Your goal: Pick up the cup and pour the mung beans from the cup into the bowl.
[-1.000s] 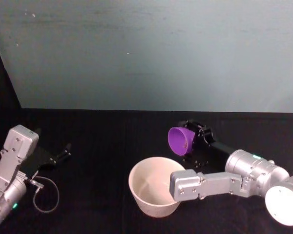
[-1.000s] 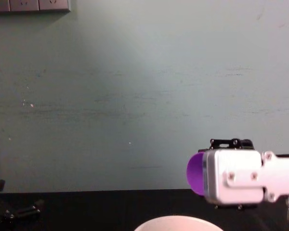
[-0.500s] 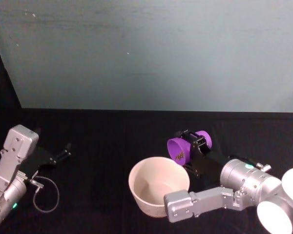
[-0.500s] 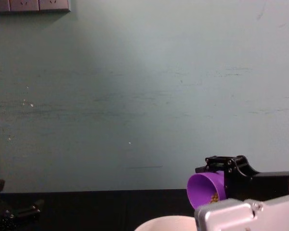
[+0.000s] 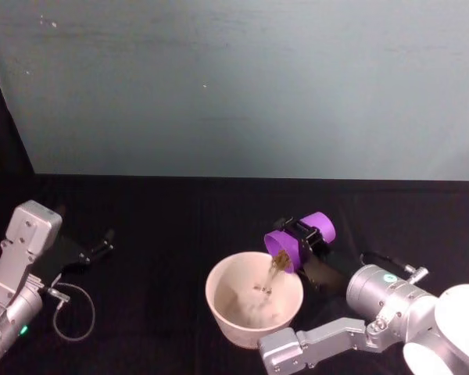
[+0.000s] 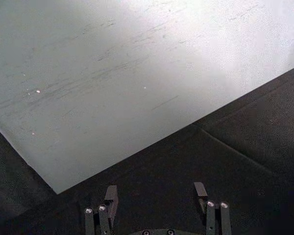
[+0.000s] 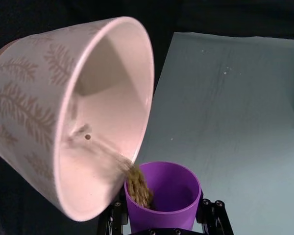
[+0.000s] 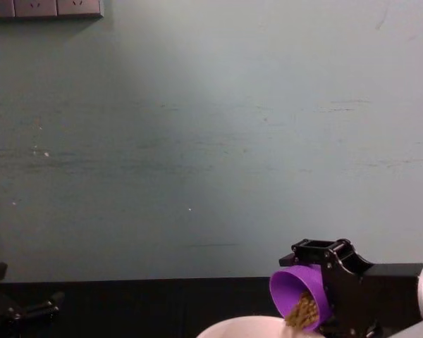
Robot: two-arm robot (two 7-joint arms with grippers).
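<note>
Over bowl, right gripper's jaws clasping tipped cup, wall behind

The head view looks down from above and behind the right gripper, wide enough to take in both arms. The chest view sits low behind it, facing the wall. The right wrist view looks out along that gripper, close on the cup and bowl, which all three views share. The left wrist view looks past the left gripper at the same wall.
</note>
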